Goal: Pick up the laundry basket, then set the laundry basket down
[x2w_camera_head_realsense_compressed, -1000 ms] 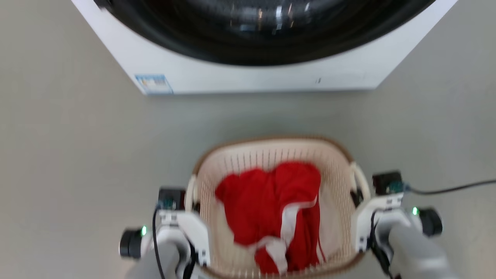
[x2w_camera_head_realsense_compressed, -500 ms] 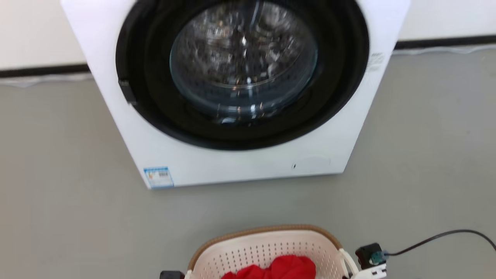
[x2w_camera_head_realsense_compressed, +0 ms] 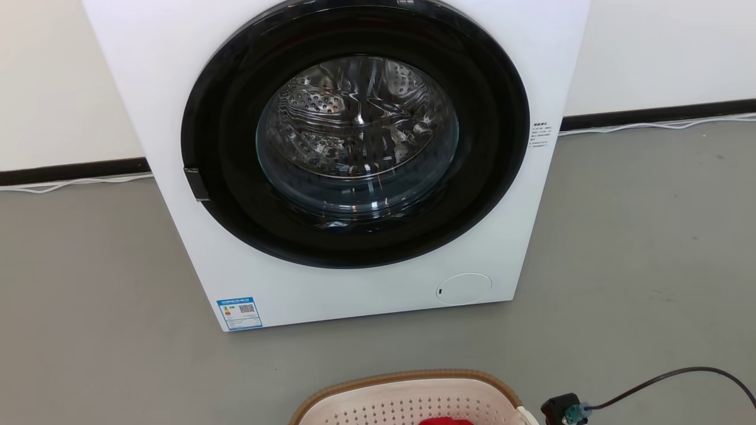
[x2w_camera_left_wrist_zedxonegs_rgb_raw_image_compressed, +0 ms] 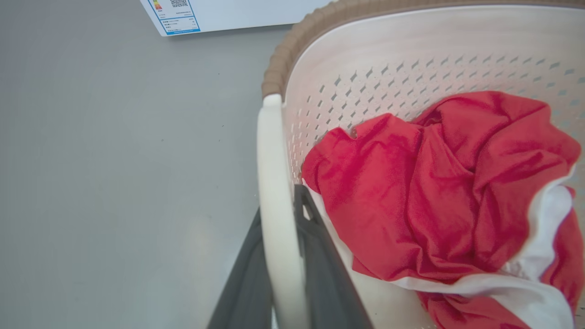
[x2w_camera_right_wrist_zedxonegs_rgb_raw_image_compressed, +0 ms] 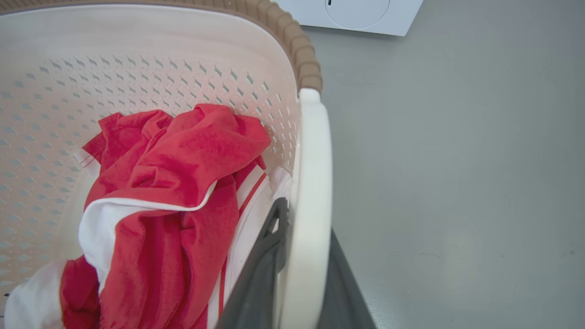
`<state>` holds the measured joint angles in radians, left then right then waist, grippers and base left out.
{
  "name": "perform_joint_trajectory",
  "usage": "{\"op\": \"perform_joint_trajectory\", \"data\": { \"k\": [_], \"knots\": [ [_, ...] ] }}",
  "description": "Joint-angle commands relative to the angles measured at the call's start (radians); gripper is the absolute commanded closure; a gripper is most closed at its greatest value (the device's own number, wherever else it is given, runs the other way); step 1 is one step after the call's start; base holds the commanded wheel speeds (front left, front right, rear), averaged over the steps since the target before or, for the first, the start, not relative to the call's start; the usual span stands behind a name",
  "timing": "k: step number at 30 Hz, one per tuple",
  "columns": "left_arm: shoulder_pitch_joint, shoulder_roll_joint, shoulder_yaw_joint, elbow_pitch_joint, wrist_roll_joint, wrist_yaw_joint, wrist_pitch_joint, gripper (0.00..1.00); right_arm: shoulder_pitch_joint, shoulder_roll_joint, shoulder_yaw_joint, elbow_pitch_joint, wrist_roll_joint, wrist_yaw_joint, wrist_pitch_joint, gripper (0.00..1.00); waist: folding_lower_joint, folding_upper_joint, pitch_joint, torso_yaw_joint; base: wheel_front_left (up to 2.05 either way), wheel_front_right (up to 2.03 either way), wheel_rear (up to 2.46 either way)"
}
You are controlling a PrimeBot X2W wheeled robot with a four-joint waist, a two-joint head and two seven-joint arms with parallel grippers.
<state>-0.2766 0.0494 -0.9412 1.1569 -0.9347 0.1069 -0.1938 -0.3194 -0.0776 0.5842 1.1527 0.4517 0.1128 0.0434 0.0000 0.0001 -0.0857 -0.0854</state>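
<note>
The laundry basket (x2w_camera_head_realsense_compressed: 407,396) is cream-white and perforated with a brown woven-look rim. Its far end shows at the bottom of the head view, just in front of the washing machine. A red and white garment (x2w_camera_left_wrist_zedxonegs_rgb_raw_image_compressed: 434,183) lies crumpled inside it. In the left wrist view my left gripper (x2w_camera_left_wrist_zedxonegs_rgb_raw_image_compressed: 279,205) is shut on the basket's white loop handle (x2w_camera_left_wrist_zedxonegs_rgb_raw_image_compressed: 272,151), one dark finger on each side. My right gripper (x2w_camera_right_wrist_zedxonegs_rgb_raw_image_compressed: 305,224) is shut the same way on the other white handle (x2w_camera_right_wrist_zedxonegs_rgb_raw_image_compressed: 313,151). The basket's wall (x2w_camera_right_wrist_zedxonegs_rgb_raw_image_compressed: 137,55) and the garment (x2w_camera_right_wrist_zedxonegs_rgb_raw_image_compressed: 183,160) lie to its left.
A large white washing machine (x2w_camera_head_realsense_compressed: 354,147) with a round dark glass door stands right ahead, against a pale wall. Grey floor (x2w_camera_head_realsense_compressed: 638,248) lies on both sides of it. A black cable (x2w_camera_head_realsense_compressed: 679,375) runs from the black part of my right wrist (x2w_camera_head_realsense_compressed: 561,410) across the floor.
The head camera has tilted up: the washing machine's whole door is now in view, and the basket and my right wrist have slid to the bottom edge, and my left wrist out of view. Both grips look unchanged.
</note>
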Motion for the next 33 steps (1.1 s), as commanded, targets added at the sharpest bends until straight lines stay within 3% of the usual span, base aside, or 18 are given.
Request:
{"op": "perform_joint_trajectory", "data": {
  "k": [1,33],
  "knots": [
    [-0.035,0.001,0.007,-0.019,-0.001,0.002,-0.017,1.0,-0.026,0.027,0.032,-0.017,-0.003,0.018,-0.011,1.0,0.0,-0.0001,0.0,0.002,0.0,0.0,0.0],
    [-0.063,0.001,-0.074,0.002,-0.084,0.005,-0.06,1.0,-0.062,0.027,0.05,0.026,0.043,0.018,-0.049,1.0,0.0,-0.0001,0.01,0.008,0.0,0.0,0.0]
  ]
}}
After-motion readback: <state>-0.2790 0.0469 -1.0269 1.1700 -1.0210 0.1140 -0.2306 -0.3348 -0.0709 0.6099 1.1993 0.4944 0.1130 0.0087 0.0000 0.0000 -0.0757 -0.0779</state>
